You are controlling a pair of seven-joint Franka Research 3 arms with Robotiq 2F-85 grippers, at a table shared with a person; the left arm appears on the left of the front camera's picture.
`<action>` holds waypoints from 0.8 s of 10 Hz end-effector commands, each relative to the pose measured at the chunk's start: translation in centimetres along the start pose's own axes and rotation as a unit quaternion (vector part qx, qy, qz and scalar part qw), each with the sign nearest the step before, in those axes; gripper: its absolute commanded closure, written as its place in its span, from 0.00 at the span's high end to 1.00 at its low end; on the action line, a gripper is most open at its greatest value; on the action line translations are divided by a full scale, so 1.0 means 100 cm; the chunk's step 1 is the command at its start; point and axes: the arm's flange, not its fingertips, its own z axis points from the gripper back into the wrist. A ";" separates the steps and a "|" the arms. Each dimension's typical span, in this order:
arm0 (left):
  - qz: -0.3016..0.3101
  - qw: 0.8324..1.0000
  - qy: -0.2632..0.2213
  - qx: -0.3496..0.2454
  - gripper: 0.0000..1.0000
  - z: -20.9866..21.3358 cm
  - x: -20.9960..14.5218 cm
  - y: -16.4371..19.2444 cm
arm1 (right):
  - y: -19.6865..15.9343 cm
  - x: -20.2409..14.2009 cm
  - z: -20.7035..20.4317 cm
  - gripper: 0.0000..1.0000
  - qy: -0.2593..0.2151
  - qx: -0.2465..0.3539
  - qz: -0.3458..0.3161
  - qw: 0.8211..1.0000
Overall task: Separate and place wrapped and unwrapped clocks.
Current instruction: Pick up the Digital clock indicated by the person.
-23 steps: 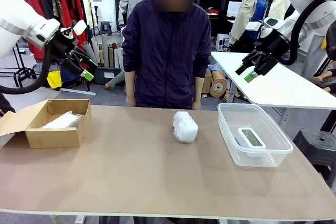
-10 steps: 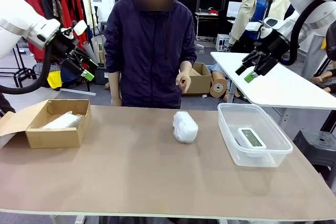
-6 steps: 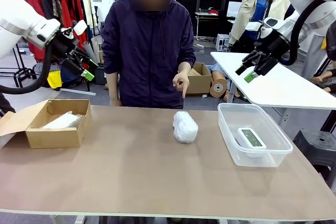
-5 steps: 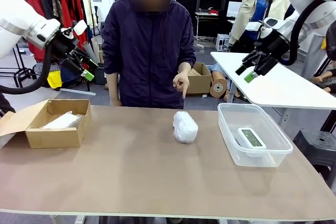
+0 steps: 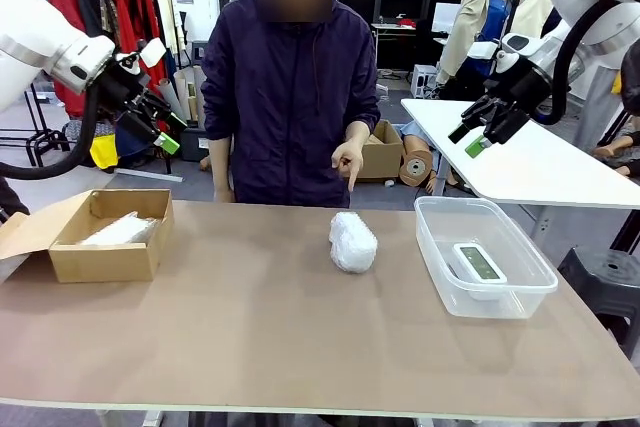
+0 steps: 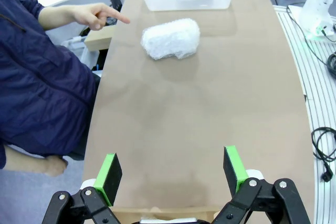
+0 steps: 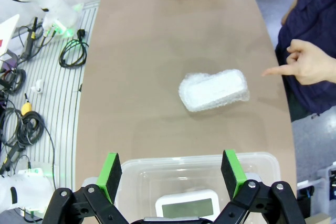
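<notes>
Person's hand (image 5: 348, 160) has swung up, pointing at the lump (image 5: 353, 241) left on the bench (image 5: 250, 327); bundle (image 5: 120, 230) boxed, clock (image 5: 478, 263) tubbed, left and right jaws spread, empty.

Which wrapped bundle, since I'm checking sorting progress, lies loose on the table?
The rounded wrapped lump, lying directly on the table at its middle, near the person's pointing hand. The other wrapped bundle sits inside the cardboard box.

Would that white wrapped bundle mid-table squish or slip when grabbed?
The wrapped bundle looks puffy, so it probably gives a little first. Its glossy plastic may slip. The lumpy, oblong shape makes rolling unlikely.
</notes>
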 end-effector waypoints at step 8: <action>0.005 1.000 -0.003 0.005 1.00 0.001 0.001 0.000 | 0.002 0.001 0.000 1.00 0.009 0.000 0.002 1.000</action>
